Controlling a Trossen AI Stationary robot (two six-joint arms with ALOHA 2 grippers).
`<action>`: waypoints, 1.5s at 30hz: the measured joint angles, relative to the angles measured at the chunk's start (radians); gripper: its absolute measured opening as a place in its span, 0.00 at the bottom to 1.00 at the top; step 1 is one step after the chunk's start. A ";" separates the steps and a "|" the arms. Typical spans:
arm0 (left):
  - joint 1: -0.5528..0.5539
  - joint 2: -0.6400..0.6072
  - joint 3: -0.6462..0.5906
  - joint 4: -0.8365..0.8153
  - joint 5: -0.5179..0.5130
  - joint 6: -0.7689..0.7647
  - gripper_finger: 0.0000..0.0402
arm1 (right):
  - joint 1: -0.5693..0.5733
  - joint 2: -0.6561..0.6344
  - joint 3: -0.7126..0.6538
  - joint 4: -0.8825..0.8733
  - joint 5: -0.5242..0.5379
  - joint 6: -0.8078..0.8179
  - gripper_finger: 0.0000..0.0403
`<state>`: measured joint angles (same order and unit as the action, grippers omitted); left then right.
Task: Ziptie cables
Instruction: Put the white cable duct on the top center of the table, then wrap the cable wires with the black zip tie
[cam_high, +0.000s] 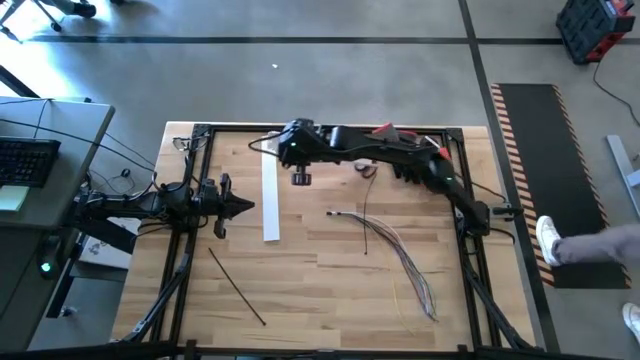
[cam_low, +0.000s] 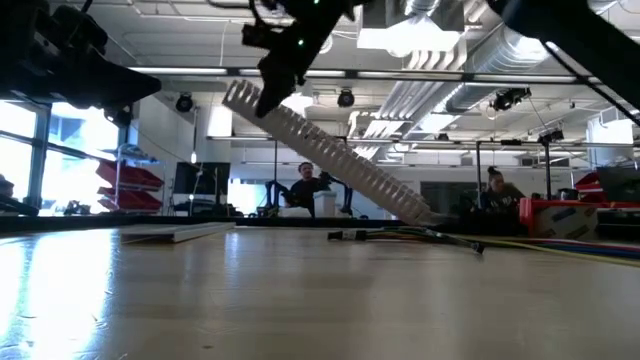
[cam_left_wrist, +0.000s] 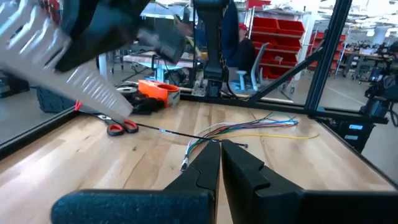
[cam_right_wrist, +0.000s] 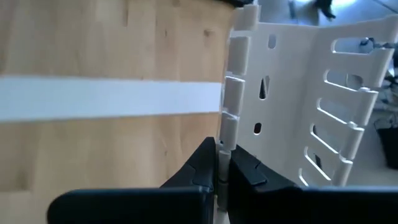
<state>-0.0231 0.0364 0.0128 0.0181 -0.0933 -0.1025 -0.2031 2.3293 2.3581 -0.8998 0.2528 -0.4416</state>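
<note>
The right gripper's (cam_right_wrist: 222, 167) two dark fingers are clenched on one slotted side wall of a white plastic cable channel (cam_right_wrist: 298, 93), pinching the thin wall edge between their tips. In the low view that white slotted channel (cam_low: 330, 155) hangs tilted in the air, its high end at the gripper and its low end sloping down to the far part of the table. The left gripper's (cam_left_wrist: 219, 163) fingers are pressed together on nothing; it (cam_high: 238, 208) waits well above the wooden table (cam_high: 310, 280) at its left side, pointing toward the middle.

Nearest the table's front edge lies a thin straight black plastic ziptie (cam_high: 236, 286), slanting across the wood, well apart from both grippers. Further in, right of centre, the loose bundle of thin cables of many colours (cam_high: 400, 255) lies flat, a small pale connector at one end, the wires fanning toward the front right. A flat white plastic strip (cam_high: 270, 200) lies just beside the left gripper's tip, under the raised channel. Near the far edge rest red-handled scissors (cam_left_wrist: 122, 127) and an orange tool (cam_left_wrist: 158, 91). Beyond the table, people sit in the room.
</note>
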 joint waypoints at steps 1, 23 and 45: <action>0.000 0.000 0.000 0.000 0.000 -0.001 0.00 | -0.006 0.015 -0.006 0.015 0.001 -0.027 0.00; 0.000 0.000 0.000 0.000 0.001 -0.002 0.00 | -0.073 0.201 -0.111 0.120 -0.055 -0.212 0.01; 0.000 0.000 0.000 -0.009 0.044 -0.133 0.00 | 0.090 0.006 -0.049 -0.001 0.243 -0.111 0.24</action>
<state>-0.0235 0.0367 0.0128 0.0094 -0.0490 -0.2352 -0.1136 2.3349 2.3089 -0.9003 0.4958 -0.5523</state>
